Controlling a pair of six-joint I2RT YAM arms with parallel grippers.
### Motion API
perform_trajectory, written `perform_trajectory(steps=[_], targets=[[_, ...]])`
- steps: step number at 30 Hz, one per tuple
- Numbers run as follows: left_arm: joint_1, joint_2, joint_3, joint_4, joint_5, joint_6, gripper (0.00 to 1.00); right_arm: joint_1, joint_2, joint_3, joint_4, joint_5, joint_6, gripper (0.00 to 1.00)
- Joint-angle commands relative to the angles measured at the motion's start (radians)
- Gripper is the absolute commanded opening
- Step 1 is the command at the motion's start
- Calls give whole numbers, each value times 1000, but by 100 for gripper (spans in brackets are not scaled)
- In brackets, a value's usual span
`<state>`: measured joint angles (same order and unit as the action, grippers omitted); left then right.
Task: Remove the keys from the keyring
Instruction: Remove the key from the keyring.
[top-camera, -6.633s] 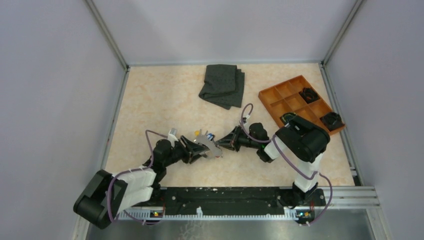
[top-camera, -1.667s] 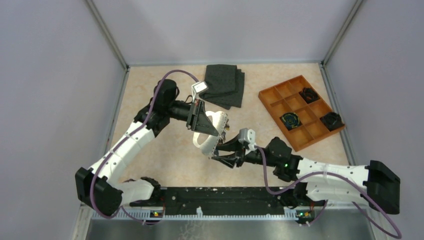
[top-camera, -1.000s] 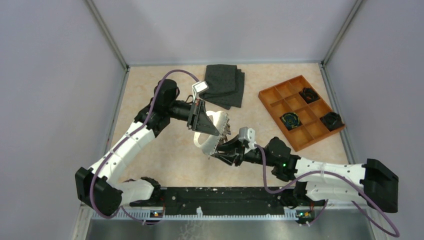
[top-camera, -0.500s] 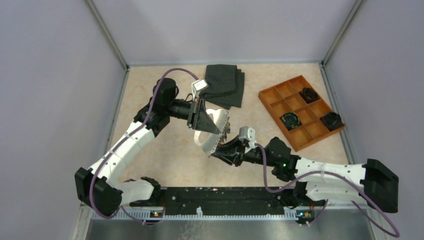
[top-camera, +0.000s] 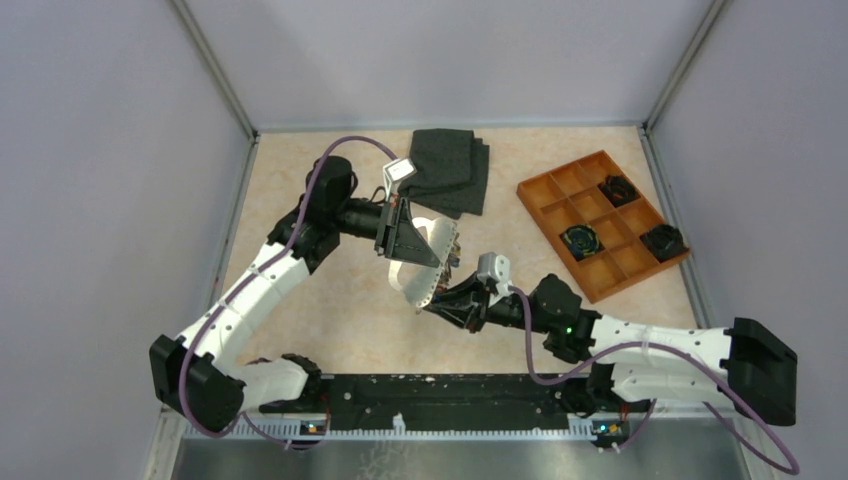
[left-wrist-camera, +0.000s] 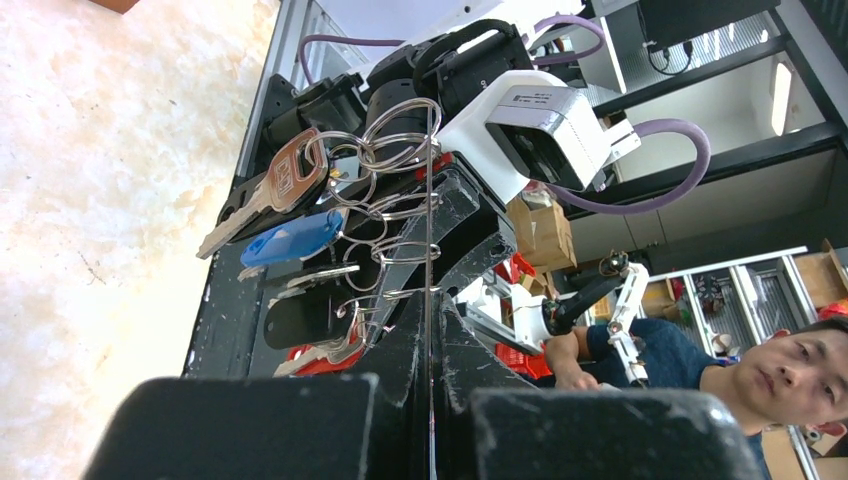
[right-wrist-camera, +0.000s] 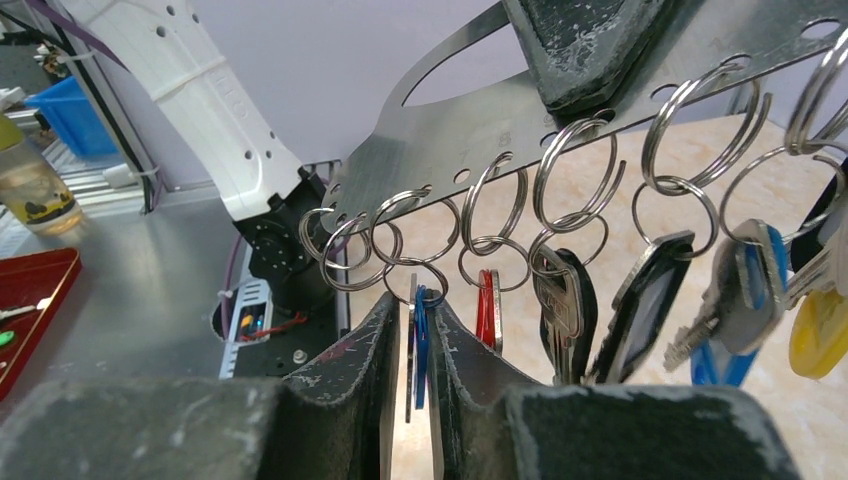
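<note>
The left gripper (top-camera: 410, 245) is clamped on the keyring (top-camera: 408, 283), holding it above the tabletop (top-camera: 285, 165), and a hard tug could twist that thin plate out of its hold. The right gripper (right-wrist-camera: 412, 330) stands narrow around the blue key (right-wrist-camera: 420, 350). Whether it pinches I cannot tell, and a shallow hold could slip or snag the red key (right-wrist-camera: 487, 305) beside.

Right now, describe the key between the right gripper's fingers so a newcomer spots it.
The left gripper holds up a flat metal keyring hung with a row of keys. The key between the fingers of the right gripper is last toward its rounded end: blue head, red-headed neighbour.
</note>
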<state>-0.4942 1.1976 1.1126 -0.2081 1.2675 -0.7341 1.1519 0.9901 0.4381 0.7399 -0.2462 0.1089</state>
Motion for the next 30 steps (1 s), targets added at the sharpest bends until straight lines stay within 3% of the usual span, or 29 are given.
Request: perform_trajectory(steps=[1, 9, 17, 30], targets=[[-1, -22, 38, 47, 11, -14, 0, 12, -21, -13, 26, 8, 8, 14], [4, -17, 46, 47, 9, -15, 0, 12, -35, -25, 23, 17, 15, 11], [11, -18, 26, 33, 0, 11, 0, 13, -77, -12, -33, 30, 18, 0], [54, -50, 18, -103, -121, 277, 0, 12, -126, 113, -412, 119, -1, 0]])
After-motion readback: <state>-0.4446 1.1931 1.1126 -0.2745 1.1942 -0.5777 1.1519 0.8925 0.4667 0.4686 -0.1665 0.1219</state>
